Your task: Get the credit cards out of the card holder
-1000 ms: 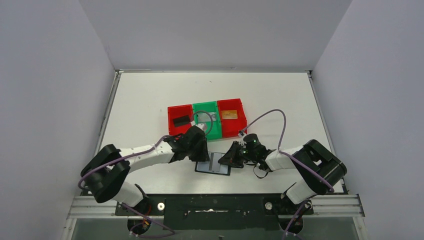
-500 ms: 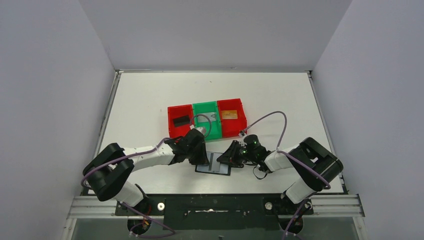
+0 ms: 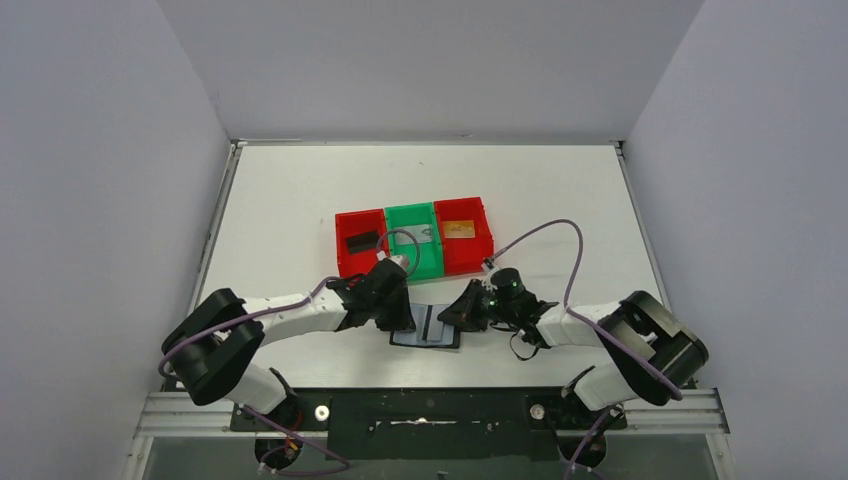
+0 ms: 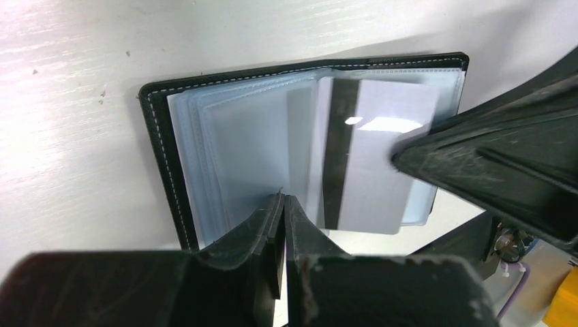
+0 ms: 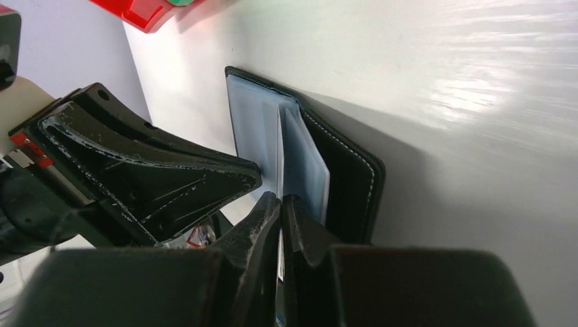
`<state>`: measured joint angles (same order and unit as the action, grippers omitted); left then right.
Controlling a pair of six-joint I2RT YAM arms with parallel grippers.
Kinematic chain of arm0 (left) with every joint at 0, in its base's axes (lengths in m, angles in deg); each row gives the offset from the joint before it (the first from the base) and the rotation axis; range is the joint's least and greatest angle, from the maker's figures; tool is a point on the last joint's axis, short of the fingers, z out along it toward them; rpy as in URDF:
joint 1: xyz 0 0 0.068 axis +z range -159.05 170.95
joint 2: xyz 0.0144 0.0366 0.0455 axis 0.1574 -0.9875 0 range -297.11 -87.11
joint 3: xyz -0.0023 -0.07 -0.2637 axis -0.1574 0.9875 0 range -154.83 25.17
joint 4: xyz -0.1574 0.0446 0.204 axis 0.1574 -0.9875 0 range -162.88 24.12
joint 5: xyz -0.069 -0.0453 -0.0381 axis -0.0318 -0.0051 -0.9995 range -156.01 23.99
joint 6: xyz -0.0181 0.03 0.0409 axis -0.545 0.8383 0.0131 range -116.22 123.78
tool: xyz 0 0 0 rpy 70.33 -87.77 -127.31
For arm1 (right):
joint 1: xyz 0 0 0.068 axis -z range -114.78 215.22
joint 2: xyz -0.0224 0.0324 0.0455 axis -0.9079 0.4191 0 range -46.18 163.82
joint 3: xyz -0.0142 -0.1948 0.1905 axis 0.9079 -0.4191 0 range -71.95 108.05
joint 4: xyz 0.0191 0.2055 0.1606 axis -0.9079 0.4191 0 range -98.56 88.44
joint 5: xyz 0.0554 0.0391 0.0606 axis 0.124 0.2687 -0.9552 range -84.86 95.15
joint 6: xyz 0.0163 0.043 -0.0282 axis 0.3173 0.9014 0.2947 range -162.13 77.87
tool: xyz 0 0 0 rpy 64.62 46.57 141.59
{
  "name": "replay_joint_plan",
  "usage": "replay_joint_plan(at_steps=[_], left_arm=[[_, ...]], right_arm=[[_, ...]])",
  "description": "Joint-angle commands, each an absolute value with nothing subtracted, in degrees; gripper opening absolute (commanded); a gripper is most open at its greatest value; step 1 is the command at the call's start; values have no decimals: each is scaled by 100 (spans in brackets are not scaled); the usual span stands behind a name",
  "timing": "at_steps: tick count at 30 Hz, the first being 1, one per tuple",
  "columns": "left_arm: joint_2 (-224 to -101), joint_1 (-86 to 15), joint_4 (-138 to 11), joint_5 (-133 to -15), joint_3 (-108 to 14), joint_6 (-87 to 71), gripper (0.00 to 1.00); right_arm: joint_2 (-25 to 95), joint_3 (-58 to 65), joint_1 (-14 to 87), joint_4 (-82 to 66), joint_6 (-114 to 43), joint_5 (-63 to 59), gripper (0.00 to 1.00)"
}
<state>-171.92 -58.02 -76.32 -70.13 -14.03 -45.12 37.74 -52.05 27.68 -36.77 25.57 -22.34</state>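
Observation:
The card holder point(image 3: 425, 330) lies open on the table between both grippers, its black cover point(image 4: 163, 157) and clear blue-grey sleeves showing. A pale credit card point(image 4: 382, 170) with a dark stripe sticks partly out of a sleeve. My left gripper point(image 3: 405, 322) point(image 4: 283, 199) is shut, its tips pinched at the edge of the sleeves. At the holder's right side, my right gripper point(image 3: 450, 317) point(image 5: 281, 199) is shut on that card, a thin pale edge showing between its fingers. A clear sleeve point(image 5: 354, 184) stands just right of them.
Three bins stand in a row behind the holder. The left red bin point(image 3: 360, 215) holds a black card point(image 3: 362, 240), a green bin point(image 3: 410, 208) sits in the middle, and the right red bin point(image 3: 465, 255) holds an orange-gold card point(image 3: 459, 229). Purple cables loop above both wrists.
My left gripper has closed at the sleeves. The right gripper let go briefly and shut again, and the right arm's elbow swung outward to the right.

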Motion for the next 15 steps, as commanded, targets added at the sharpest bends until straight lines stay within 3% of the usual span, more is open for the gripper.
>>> replay_joint_plan(at_steps=[1,7,15], left_arm=[[-16984,-5798,-7994,-6774,-1292,-4439,5],[-16828,-5789,-7966,-6759,-1394,-4379,8],[-16541,-5785,-8078,-6595,-1625,-4261,14]], right_arm=[[3136,-5092,2960,-2651,2033,-1815,0],[2636,-4813,3046,-1947,1538,-1854,0],[2459,-4620,3042,-2064,1194,-1918,0]])
